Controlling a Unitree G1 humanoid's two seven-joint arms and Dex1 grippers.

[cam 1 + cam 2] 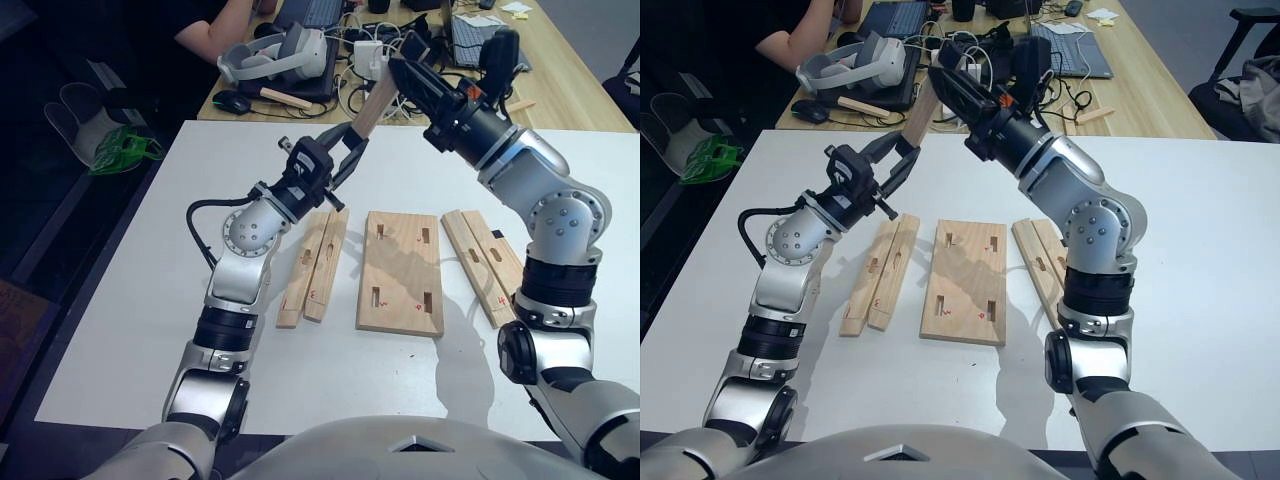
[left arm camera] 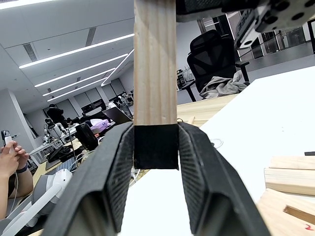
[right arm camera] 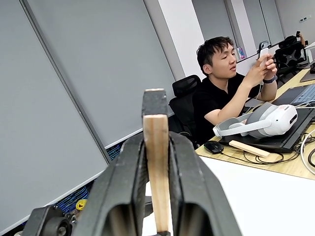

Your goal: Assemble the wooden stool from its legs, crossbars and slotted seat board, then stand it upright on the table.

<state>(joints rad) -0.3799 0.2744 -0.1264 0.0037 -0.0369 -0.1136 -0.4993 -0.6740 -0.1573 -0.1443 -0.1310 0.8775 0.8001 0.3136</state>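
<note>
A wooden crossbar (image 1: 372, 108) hangs tilted in the air over the far part of the white table (image 1: 120, 300). My left gripper (image 1: 345, 150) is shut on its lower end, seen close up with the bar (image 2: 155, 64) clamped between the black fingers (image 2: 118, 162). My right gripper (image 1: 400, 75) is shut on its upper end (image 3: 156, 167). The slotted seat board (image 1: 402, 270) lies flat at the table's middle. Two leg pieces (image 1: 315, 265) lie side by side to its left. Two more (image 1: 483, 262) lie to its right.
Behind the table stands a wooden desk (image 1: 560, 70) crowded with a white headset (image 1: 270, 52), laptops, cables and a loose wooden stick (image 1: 285, 97). A green object (image 1: 120, 150) lies off the table's far left corner.
</note>
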